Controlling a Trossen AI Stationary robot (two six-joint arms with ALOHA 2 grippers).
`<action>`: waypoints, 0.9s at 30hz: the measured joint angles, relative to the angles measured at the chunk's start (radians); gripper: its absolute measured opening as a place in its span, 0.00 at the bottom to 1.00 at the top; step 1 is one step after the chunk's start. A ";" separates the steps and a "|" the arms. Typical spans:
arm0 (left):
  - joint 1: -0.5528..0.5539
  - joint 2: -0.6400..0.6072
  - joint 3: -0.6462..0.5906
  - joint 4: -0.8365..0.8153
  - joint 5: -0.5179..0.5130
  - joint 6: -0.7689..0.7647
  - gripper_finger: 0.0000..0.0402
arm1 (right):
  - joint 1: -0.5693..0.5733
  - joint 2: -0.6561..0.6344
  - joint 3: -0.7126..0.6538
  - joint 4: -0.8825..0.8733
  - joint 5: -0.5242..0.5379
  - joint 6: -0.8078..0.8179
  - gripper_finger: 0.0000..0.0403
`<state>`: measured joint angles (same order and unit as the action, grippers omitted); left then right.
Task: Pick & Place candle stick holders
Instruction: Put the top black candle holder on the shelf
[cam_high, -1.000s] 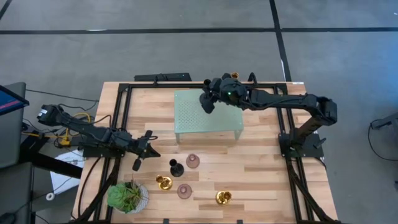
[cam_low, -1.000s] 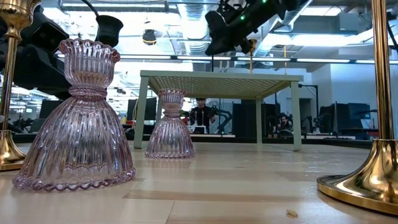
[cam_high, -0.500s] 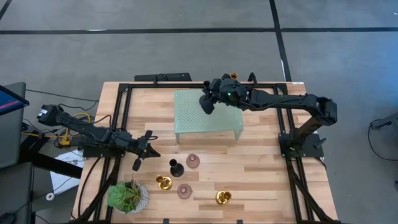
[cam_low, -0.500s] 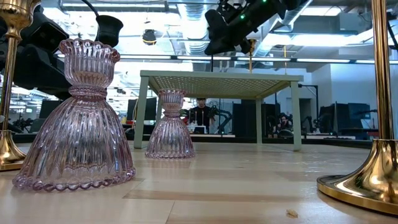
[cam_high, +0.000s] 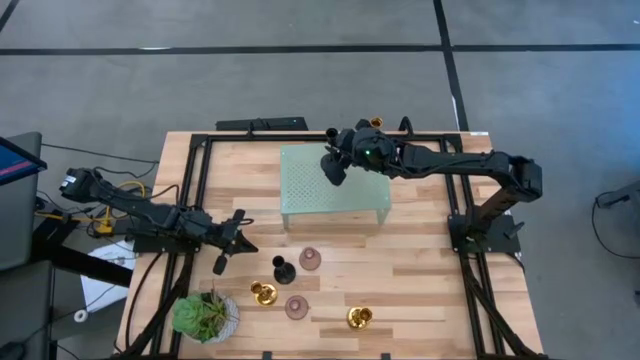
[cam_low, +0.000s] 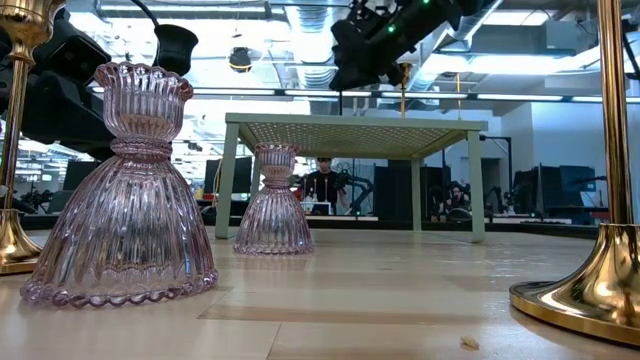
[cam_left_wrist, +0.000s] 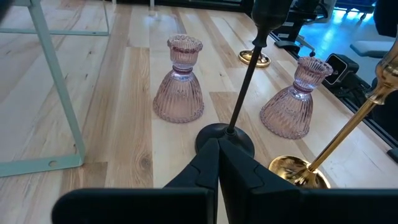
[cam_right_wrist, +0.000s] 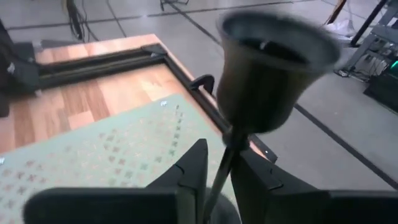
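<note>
R gripper (cam_high: 334, 166) hangs over the pale green platform (cam_high: 335, 195), near the middle of its far edge, fingers just opening around the thin stem of a black holder (cam_right_wrist: 267, 74). In the right wrist view that holder's cup fills the frame; base is cut off, so can't tell if it touches the platform, tho in the low view the gripper looks clear above the top.

L gripper (cam_high: 235, 240) sits near the table's left edge, fingers pressed together w/ nothing between. Just past them stands the other black holder (cam_left_wrist: 249, 93), cup cropped.

On the table toward the near edge: two pink holders (cam_high: 310, 259) (cam_high: 296, 306) and two gold ones (cam_high: 263, 294) (cam_high: 359, 319). A gold bit behind the R wrist (cam_high: 375, 122) is probably another holder, mostly hidden. Potted plant (cam_high: 205, 316) at near left corner.
</note>
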<state>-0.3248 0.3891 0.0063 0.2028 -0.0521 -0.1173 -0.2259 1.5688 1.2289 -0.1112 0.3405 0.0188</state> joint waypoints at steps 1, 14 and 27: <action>0.000 0.000 0.000 0.000 0.000 0.000 0.02 | 0.006 0.000 0.000 -0.003 0.000 -0.001 0.17; 0.000 0.000 0.000 0.000 0.000 0.000 0.02 | 0.041 0.000 0.000 -0.044 0.122 -0.029 0.49; 0.000 0.000 0.000 0.000 0.000 0.000 0.02 | 0.118 -0.038 0.000 -0.147 0.134 -0.021 0.50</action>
<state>-0.3248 0.3889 0.0063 0.2031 -0.0521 -0.1173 -0.1080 1.5305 1.2289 -0.2585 0.4749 -0.0019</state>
